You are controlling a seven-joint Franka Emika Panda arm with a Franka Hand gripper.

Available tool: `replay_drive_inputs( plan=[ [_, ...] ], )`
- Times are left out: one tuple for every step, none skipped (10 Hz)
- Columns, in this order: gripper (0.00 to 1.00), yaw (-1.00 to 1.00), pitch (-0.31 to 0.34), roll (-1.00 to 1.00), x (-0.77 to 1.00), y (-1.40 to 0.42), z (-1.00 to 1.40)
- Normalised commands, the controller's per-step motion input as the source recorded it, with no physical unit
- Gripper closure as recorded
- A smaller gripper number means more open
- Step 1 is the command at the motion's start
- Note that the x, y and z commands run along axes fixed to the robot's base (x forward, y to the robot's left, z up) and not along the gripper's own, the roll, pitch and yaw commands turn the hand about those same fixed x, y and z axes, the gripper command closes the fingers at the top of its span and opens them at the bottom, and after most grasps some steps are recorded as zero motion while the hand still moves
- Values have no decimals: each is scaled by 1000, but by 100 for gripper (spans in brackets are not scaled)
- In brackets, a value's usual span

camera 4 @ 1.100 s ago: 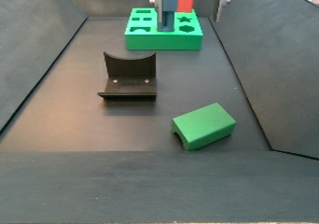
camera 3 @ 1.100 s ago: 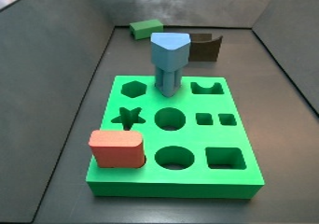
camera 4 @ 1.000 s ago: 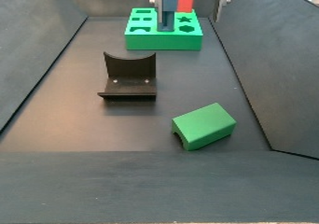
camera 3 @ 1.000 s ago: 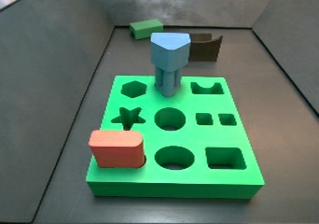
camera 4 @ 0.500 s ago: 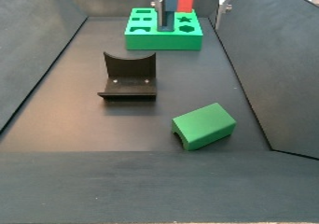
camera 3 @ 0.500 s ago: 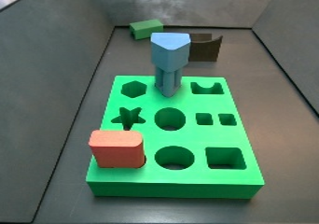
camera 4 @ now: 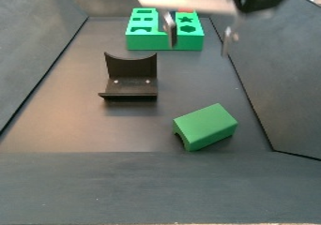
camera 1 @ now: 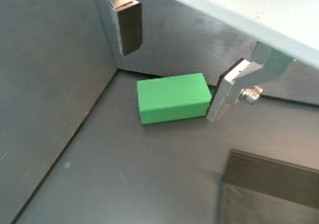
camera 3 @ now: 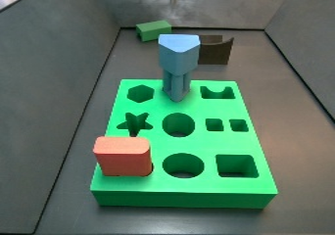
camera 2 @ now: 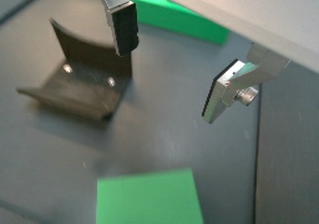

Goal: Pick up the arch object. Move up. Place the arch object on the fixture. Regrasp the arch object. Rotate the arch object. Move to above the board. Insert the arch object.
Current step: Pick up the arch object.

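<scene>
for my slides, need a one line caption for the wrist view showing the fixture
Open gripper above the floor, empty, between the fixture and the arch object.

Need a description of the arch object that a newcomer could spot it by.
Start at the board at one end of the dark floor, then go past the fixture toward the other end. The arch object lies alone there, apart from both, with the open gripper above it. It is the only loose green block; the blue peg and red block stand in the board.
</scene>
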Motion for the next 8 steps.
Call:
replay_drive_inputs(
  plan=[
    [0,-480,129,-43,-191,543,-920],
    [0,-411,0,-143,0,489,-834],
    [0,-360,-96,-200,0,477,-671],
    [0,-294,-176,-244,29,506,-514],
    [0,-289,-170,-254,6,511,-509],
    [0,-326,-217,-299,6,420,-386],
    [0,-400,-284,-361,0,260,-223],
    [0,-506,-341,-361,-43,97,-171]
  ],
)
